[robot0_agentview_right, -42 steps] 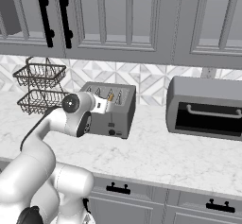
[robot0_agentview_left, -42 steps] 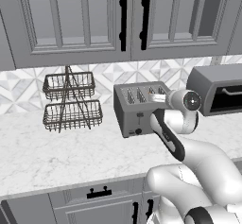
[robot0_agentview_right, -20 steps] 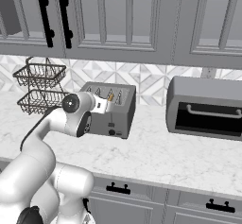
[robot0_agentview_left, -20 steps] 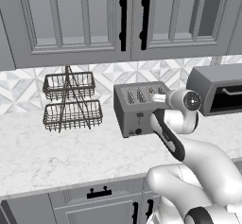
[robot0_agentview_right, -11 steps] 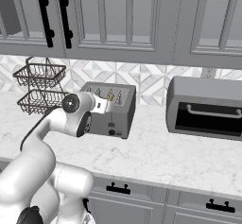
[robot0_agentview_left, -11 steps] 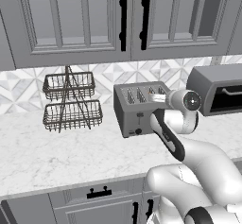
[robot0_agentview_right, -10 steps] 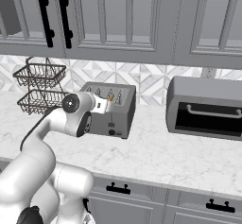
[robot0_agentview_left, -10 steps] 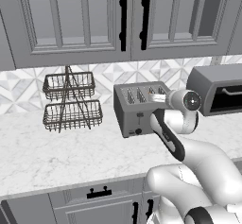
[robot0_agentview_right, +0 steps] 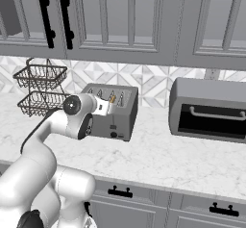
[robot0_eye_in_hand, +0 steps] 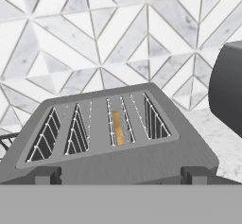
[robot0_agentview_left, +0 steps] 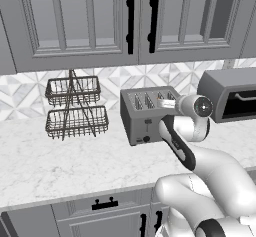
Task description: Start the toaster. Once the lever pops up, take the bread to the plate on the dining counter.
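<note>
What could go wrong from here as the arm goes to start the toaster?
1. The open gripper sits close above the toaster, with both fingertips over its near top edge; coming down, it might hit the casing rather than the lever.
2. The bread sits deep in the third slot, with just a thin edge showing, so gripping it later may be hard.
3. The oven stands close beside the toaster, so a wide swing could clip it.

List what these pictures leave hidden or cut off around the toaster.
- Toaster right half: left base view, arm covers it.
- Bread: hand view, only its top edge shows in the slot.
- Claw: hand view, bottom edge cuts the fingers; just tips show.
- Oven box: right edge cuts it.
</note>
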